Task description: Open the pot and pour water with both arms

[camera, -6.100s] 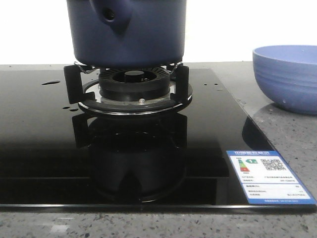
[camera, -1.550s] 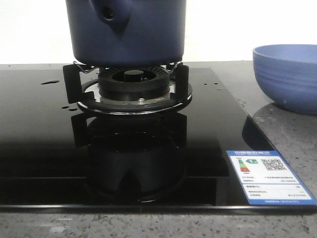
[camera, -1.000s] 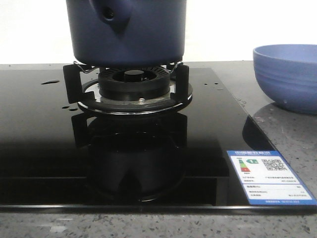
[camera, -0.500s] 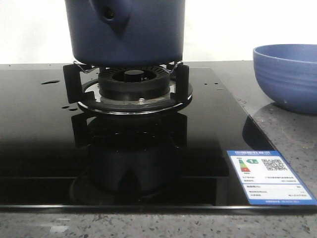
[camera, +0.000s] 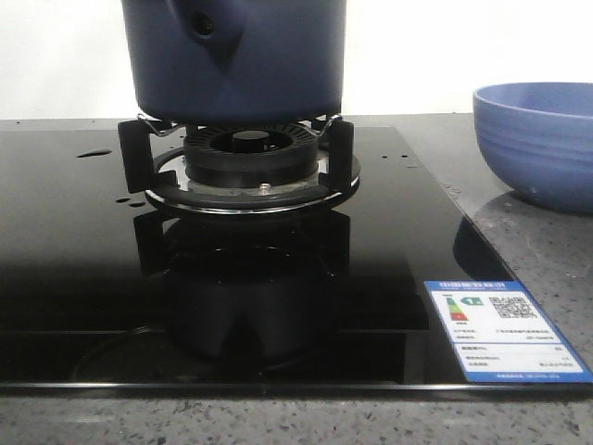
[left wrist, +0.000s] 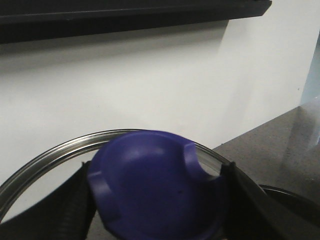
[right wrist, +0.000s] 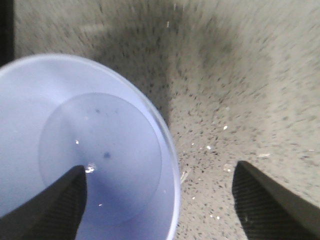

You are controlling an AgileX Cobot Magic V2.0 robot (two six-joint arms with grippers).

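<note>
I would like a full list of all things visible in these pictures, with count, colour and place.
pot: one, dark navy, on the burner
burner: one, black, on the hob
hob: one, glossy black, on the countertop
water: few clear drops, hob's left part
label: one, blue and white, hob's front right corner
bowl: one, periwinkle, right on the countertop
countertop: one, grey speckled
lid: one, blue knob, metal rim, in left gripper
left gripper: black, shut on lid
right gripper: black, open, above bowl's rim

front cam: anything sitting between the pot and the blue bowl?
No object. In the front view, between the pot and the bowl there is only black hob glass, a few water drops and speckled counter.
</note>
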